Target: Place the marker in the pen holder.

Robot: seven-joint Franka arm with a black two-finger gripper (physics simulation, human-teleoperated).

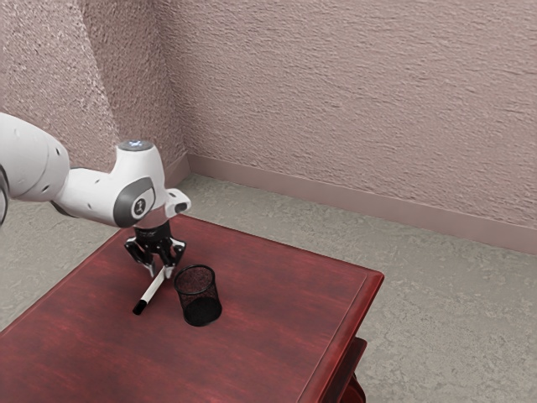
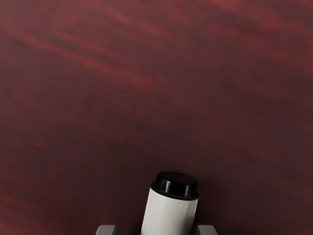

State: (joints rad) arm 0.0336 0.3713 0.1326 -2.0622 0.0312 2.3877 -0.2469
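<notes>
My gripper point(image 1: 161, 271) is low over the red table point(image 1: 260, 336), its two fingers standing apart on either side of the marker's far end. The white marker point(image 1: 151, 291) lies on the tabletop, its black end pointing away from my hand. In the wrist view, the marker point(image 2: 168, 215) shows a short black tip out ahead and its white body between the fingertips of the gripper point(image 2: 156, 230), with a gap on at least one side. The black mesh pen holder point(image 1: 199, 295) stands upright just beside the marker, toward the exterior view's right.
The table's edge point(image 1: 342, 336) runs down the exterior view's right side, beyond the pen holder. Behind the table are the floor point(image 1: 277, 220) and a rough pinkish wall point(image 1: 352, 109).
</notes>
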